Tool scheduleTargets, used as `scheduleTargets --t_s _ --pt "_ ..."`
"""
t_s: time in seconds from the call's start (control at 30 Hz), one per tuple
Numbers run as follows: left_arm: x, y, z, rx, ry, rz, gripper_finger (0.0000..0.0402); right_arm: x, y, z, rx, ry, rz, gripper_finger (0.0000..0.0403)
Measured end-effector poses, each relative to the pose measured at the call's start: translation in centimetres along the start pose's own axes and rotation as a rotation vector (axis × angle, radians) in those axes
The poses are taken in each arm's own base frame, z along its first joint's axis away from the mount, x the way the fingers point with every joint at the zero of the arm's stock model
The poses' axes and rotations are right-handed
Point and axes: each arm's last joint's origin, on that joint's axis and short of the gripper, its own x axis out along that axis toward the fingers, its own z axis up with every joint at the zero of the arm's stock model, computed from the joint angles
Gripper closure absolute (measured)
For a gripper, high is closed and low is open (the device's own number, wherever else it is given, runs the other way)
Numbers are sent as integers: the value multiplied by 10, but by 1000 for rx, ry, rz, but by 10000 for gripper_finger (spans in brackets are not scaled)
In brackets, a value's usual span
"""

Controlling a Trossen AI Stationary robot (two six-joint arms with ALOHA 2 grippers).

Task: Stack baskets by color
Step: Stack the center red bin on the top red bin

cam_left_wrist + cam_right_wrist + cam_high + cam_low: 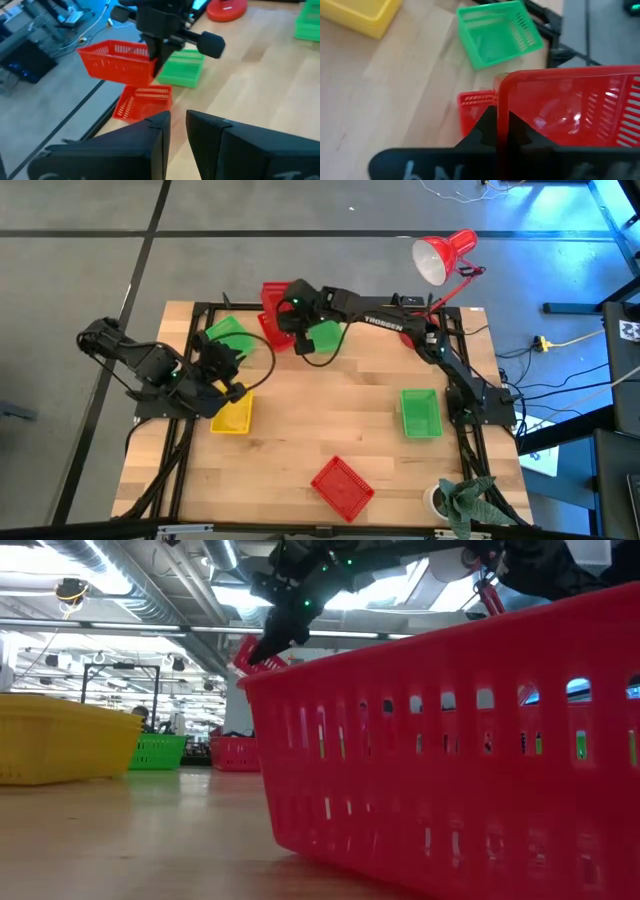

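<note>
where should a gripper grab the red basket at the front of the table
Take the red basket by one thin upright wall at the rim, coming straight down from above. It sits open side up, turned at an angle to the table edges, so rotate the fingers to straddle a wall, one inside, one outside.

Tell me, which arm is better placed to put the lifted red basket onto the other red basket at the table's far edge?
Right. The right gripper already holds the lifted red basket just above the red basket on the table; the left gripper is by the yellow basket.
</note>
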Motion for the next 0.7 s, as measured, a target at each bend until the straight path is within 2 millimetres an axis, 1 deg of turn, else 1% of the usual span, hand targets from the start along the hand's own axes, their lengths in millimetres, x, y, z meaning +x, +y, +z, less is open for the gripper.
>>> scheduleTargets --t_s 0.1,0.43,0.6,0.7 --pt "5 3 2 -19 8 33 348 11 -2 -5 -6 -23 29 403" --pt "17 11 6 -61 36 94 348 55 8 -27 -78 27 99 403" --pt "20 13 7 -73 49 106 348 67 7 -38 -97 69 92 403" --pt "21 14 8 -76 50 112 348 69 3 -44 -109 96 76 403"
